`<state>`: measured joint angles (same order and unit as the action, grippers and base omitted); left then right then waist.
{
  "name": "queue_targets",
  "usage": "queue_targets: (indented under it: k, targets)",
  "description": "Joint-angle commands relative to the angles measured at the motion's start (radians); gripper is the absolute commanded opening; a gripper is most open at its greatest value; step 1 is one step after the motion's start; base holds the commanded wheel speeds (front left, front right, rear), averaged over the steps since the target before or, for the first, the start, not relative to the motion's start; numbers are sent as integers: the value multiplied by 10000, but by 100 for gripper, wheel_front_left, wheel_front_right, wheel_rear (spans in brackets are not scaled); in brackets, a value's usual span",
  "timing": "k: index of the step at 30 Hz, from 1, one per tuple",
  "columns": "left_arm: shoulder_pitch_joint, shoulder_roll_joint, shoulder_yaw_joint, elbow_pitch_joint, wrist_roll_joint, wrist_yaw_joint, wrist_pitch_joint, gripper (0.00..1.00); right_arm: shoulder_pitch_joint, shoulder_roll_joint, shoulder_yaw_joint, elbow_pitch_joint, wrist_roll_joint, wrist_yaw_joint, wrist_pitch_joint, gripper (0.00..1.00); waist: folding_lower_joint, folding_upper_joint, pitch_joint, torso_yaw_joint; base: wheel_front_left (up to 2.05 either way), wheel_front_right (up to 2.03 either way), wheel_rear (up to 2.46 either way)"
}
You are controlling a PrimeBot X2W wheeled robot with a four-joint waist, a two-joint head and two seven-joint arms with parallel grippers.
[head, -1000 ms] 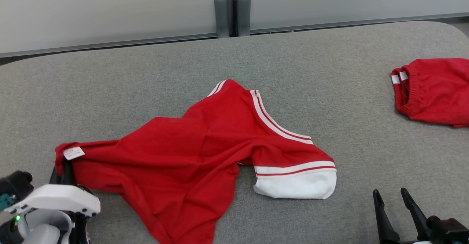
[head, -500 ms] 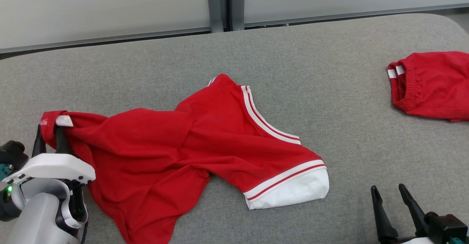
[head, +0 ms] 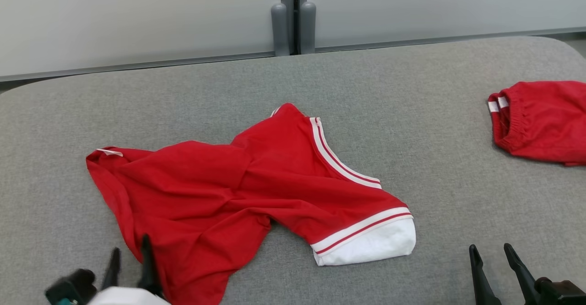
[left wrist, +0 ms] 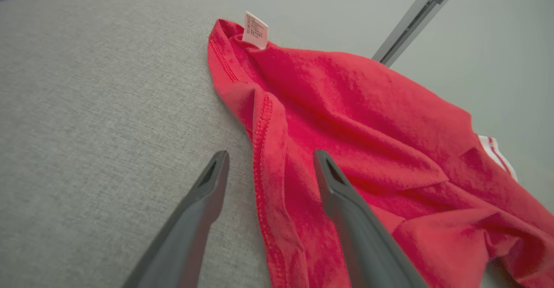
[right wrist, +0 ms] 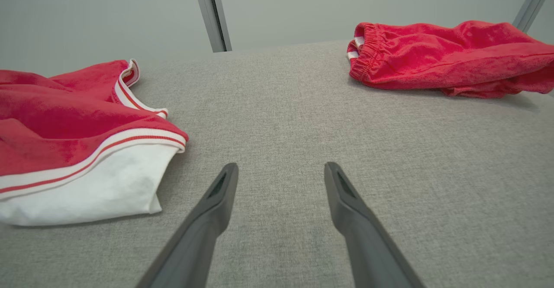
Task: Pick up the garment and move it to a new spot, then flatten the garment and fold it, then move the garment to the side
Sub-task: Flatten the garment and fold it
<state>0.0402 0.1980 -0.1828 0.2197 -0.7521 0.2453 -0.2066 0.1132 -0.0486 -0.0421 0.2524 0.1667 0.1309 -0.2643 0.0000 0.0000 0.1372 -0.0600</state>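
Observation:
The garment (head: pixel 219 190), a red shirt with white striped trim and a white cuff, lies crumpled at the middle of the grey table (head: pixel 412 89). Its corner with a white label (head: pixel 109 152) rests flat at the left. My left gripper (head: pixel 130 245) stands open at the near left edge of the garment. In the left wrist view the left gripper (left wrist: pixel 270 155) straddles the garment (left wrist: pixel 368 106) along its stitched hem without clamping it, and the label (left wrist: pixel 255 30) lies farther ahead. My right gripper (head: pixel 489 247) is open at the lower right, apart from the cloth. The right gripper (right wrist: pixel 280 167) hovers over bare table, with the garment (right wrist: pixel 52 119) to its left.
A second red garment (head: pixel 545 117) with an elastic waistband lies bunched at the table's far right, also seen as the red garment (right wrist: pixel 446 59) ahead right of my right gripper. A wall panel with two grey posts (head: pixel 293 25) stands behind the table's far edge.
My left gripper opened, let go of the labelled corner and drew back toward the near edge. The corner now lies on the table. The head camera shifted; the right gripper stayed open.

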Motion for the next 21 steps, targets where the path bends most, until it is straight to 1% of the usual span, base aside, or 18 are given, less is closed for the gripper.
queue_targets:
  k: [1, 5, 8, 12, 14, 19, 20, 21]
  targets:
    - [343, 45, -183, -429, 7, 96, 229, 100, 53, -47, 3, -3, -73, -3, 3, 100, 0, 0, -104, 103, 0, 0, 0]
    - [1351, 48, -912, -1720, 112, 298, 1100, 100, 86, -47, 12, 6, -105, -4, 3, 100, 0, 0, -213, 232, 0, 0, 0]
    - [1941, 127, -1359, -2229, 87, 406, 1734, 100, 96, -47, 21, 15, -82, -4, 3, 100, 0, 0, -245, 282, 0, 0, 0]
    - [2220, 153, -1865, -2180, 41, 338, 2337, 100, 98, -47, 84, 24, -23, -4, 3, 100, 0, 0, -211, 328, 0, 0, 0]
    - [2111, 119, -2002, -1956, 101, 286, 2397, 100, 76, -47, 130, 26, -14, -4, 1, 100, 0, 0, -170, 306, 0, 0, 0]
    - [1752, -145, -2168, -1478, -113, -10, 2403, 100, 9, -47, 117, 12, -43, -4, 3, 100, 0, 0, -71, 212, 0, 0, 0]
    - [1672, -145, -2161, -1398, -98, -72, 2336, 84, -2, -47, 94, 15, -70, -4, 3, 100, 0, 0, -60, 195, 0, 0, 0]
    - [1588, -125, -2173, -1313, -43, -108, 2300, 31, -10, -46, 86, 19, -95, -4, 3, 100, 0, 0, -56, 179, 0, 0, 0]
